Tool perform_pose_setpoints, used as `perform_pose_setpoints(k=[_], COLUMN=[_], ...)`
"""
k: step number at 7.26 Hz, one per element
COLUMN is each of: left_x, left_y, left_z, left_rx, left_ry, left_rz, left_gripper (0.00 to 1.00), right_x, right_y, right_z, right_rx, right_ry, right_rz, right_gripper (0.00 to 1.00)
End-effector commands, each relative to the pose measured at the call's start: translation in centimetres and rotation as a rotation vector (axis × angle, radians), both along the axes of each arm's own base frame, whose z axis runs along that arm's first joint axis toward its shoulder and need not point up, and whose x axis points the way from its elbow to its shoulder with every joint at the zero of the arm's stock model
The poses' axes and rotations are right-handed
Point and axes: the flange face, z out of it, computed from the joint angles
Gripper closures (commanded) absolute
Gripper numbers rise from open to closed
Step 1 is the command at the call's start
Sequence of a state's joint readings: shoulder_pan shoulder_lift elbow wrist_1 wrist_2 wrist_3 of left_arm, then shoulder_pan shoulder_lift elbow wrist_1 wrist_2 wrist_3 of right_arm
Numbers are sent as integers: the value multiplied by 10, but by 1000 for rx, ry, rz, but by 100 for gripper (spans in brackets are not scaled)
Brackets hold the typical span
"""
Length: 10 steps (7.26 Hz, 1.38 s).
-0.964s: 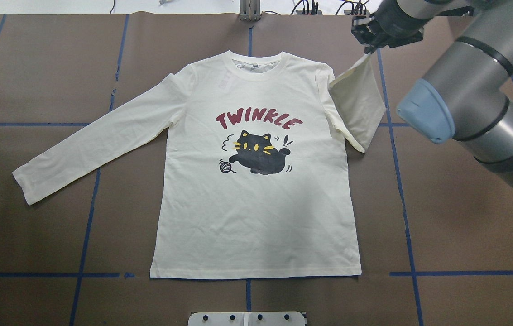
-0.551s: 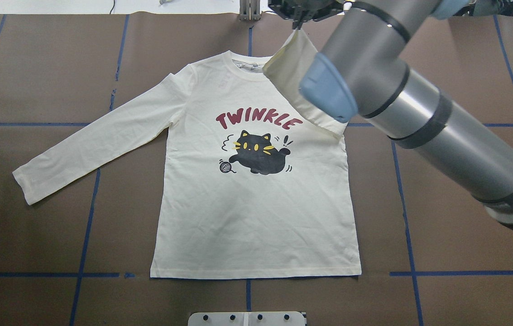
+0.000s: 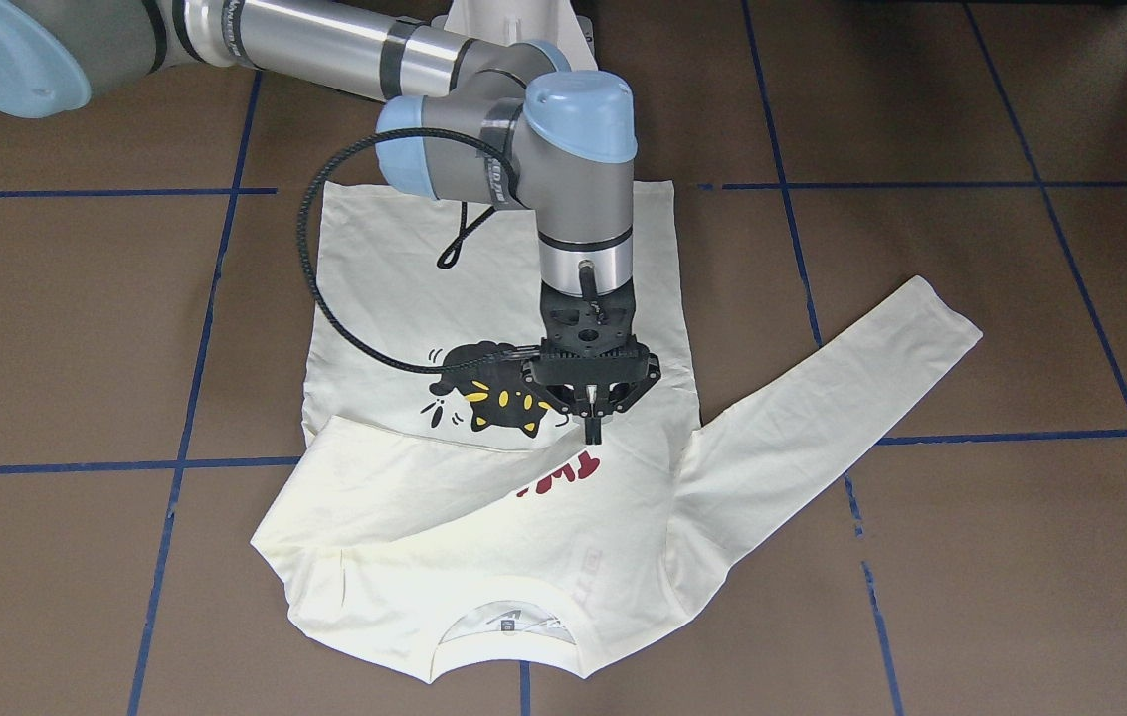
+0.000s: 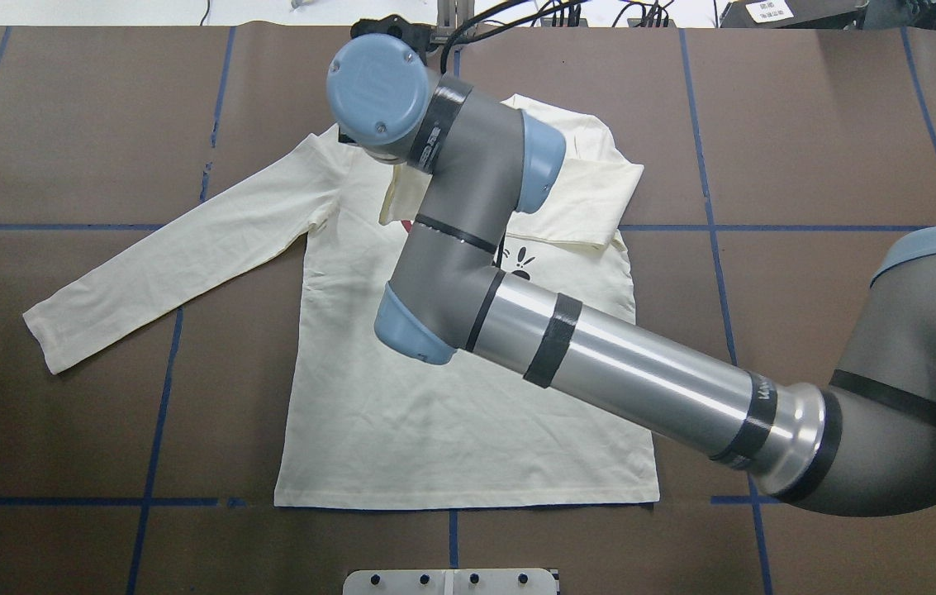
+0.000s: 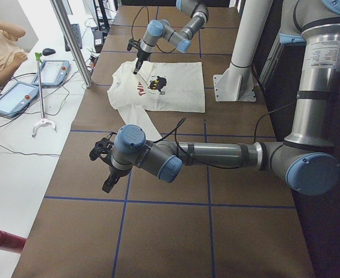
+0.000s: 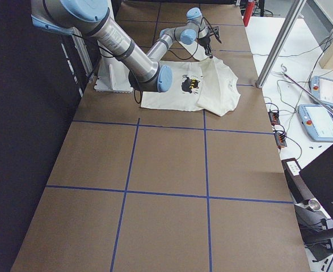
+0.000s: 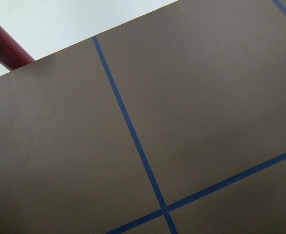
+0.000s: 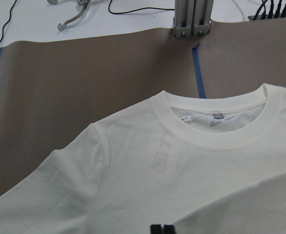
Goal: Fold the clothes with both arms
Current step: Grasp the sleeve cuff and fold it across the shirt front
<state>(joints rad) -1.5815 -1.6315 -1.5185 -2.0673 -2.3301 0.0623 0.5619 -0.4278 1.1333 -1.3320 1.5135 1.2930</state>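
T-shirt lying print-up on the table — long axis running near to far, collar at the far end, hem toward me. Its left sleeve is stretching out leftward. My right gripper is hovering over the chest, fingers pinched narrow on the cuff of the right sleeve, which is lying across the lettering. My left gripper is hanging over the table well to the left — finger spread I cannot tell.

Brown paper-covered table, blue tape grid lines; white floor; aluminium frame post; grey-blue control tablets on floor.
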Motion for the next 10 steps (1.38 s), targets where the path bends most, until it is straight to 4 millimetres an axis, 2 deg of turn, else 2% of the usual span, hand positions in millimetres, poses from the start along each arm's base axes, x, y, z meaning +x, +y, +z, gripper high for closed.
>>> perform_pose_setpoints(k=[1, 2, 3, 4, 5, 6, 7, 8, 9, 10], left_x=[0, 0, 0, 0, 0, 1, 2, 4, 18, 56], left_y=[1, 1, 0, 0, -5, -9, -13, -17, -16, -6], left_z=[1, 1, 0, -2, -19, -42, -57, -65, -75, -79], left_rx=[-1, -1, -2, 3, 50, 169, 282, 257, 248, 336], left_ry=[0, 0, 1, 1, -6, -8, -5, 32, 90, 121], left_rz=[0, 0, -2, -2, -3, -4, -4, -41, -50, 29], left_gripper=[0, 0, 0, 0, 0, 0, 0, 0, 0, 0], right_x=[-54, -55, -55, -51, -40, -17, 16, 54, 106, 156], right_y=[8, 9, 7, 4, -7, -29, -58, -91, -125, -148], right_z=[-35, -36, -37, -42, -52, -58, -53, -43, -22, 12], right_rx=[-70, -86, -96, -97, -102, -146, -198, -224, -254, -232], right_ry=[-33, -45, -51, -60, -67, -73, -37, 29, 64, 89], right_rz=[61, 80, 94, 102, 112, 83, 27, -22, -105, -180], right_gripper=[100, 67, 2, 1, 0, 0, 0, 0, 0, 0])
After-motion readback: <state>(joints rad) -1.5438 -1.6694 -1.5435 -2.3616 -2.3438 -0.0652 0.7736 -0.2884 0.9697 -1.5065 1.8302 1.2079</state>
